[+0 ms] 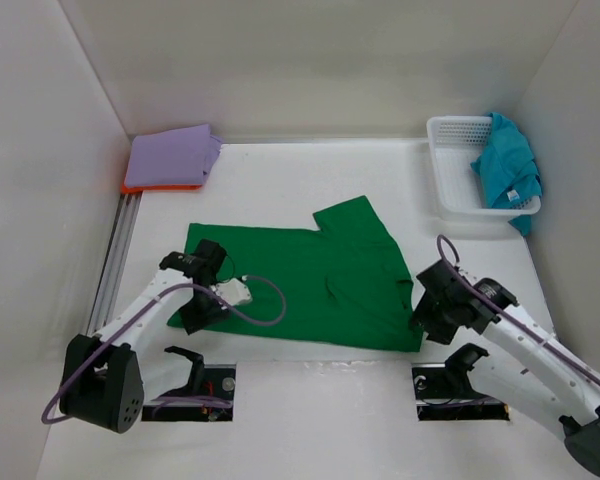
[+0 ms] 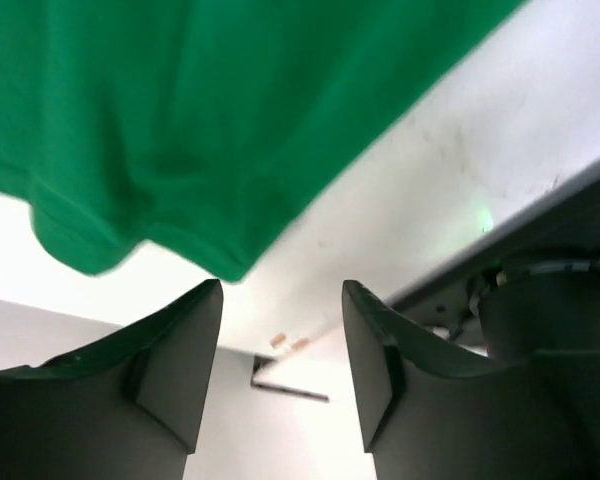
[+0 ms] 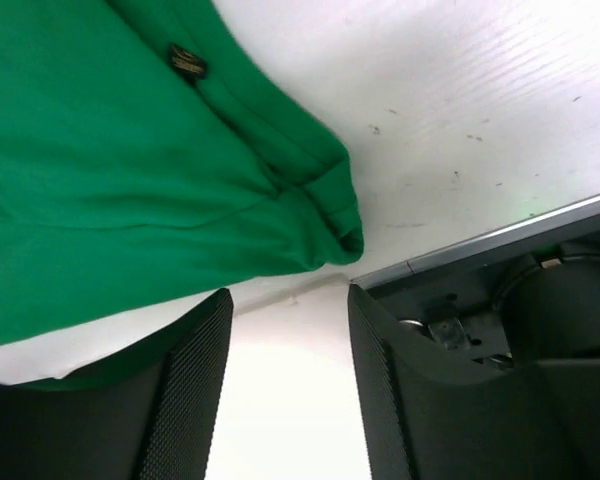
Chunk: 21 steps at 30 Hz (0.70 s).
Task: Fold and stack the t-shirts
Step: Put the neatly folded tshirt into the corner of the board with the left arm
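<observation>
A green t-shirt lies folded in half lengthwise in the middle of the table. My left gripper sits at its near-left corner and my right gripper at its near-right corner. In the left wrist view the left gripper is open, with bare table between its jaws and the green hem just beyond the fingertips. In the right wrist view the right gripper is open too, and a bunched green corner lies just ahead. A folded purple t-shirt rests on an orange one at the back left. A teal t-shirt hangs over the basket.
A white mesh basket stands at the back right against the wall. A metal rail runs along the left edge. The arm bases and two dark slots occupy the near edge. White walls enclose the table.
</observation>
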Available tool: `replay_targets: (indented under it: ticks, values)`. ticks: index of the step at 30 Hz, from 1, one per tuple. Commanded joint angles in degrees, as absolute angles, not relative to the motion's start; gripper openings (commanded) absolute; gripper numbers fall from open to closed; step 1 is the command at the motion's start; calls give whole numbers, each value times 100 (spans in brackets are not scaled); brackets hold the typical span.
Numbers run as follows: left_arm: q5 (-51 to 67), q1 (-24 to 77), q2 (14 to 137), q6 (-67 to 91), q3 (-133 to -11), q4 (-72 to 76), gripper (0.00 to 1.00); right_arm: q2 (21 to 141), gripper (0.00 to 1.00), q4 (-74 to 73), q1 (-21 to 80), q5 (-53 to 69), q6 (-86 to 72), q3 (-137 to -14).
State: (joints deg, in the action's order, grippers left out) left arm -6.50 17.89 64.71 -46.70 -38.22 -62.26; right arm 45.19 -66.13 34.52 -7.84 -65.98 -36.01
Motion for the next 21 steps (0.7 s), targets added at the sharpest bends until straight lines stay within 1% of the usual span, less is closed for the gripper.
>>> replay_targets:
  ticks: [1, 3, 5, 6, 7, 8, 9, 12, 13, 15, 18, 21]
  values:
    - [-913, 1683, 6416, -4921, -3885, -6802, 51, 4473, 55, -7022, 3353, -1221, -6409, -4331]
    - [-949, 1456, 6381, -5254, -4094, -6987, 52, 4779, 56, -6979, 3213, -1484, -5988, -4962]
    - [-809, 816, 6389, -5841, -4620, -6892, 55, 5401, 57, -6717, 3073, -1713, -5339, -5700]
    - [-626, 404, 6477, -6097, -4945, -6647, 56, 5710, 58, -6541, 2993, -1731, -5004, -5982]
    - [-424, 34, 6643, -6187, -5305, -6331, 58, 6313, 59, -6182, 2836, -1705, -4392, -6438]
    - [-161, -300, 6845, -6179, -5657, -5919, 60, 6676, 60, -5987, 2756, -1653, -4064, -6703]
    - [129, -617, 7073, -6039, -5973, -5471, 60, 7332, 63, -5646, 2659, -1548, -3617, -7158]
    - [903, -1242, 7758, -5093, -6555, -4100, 64, 8854, 69, -4951, 2396, -1231, -2684, -8363]
    - [1018, -1305, 8013, -4636, -6705, -3704, 66, 9468, 71, -4774, 2308, -1170, -2437, -8907]
    - [1063, -1349, 8566, -3837, -7073, -3298, 67, 10620, 74, -4685, 2158, -1055, -2137, -10031]
    - [1125, -1349, 9585, -2798, -7776, -3331, 66, 12238, 75, -4965, 2008, -949, -1978, -11728]
    - [1142, -1349, 10386, -2112, -8225, -3393, 63, 13286, 76, -5263, 1929, -888, -2100, -12680]
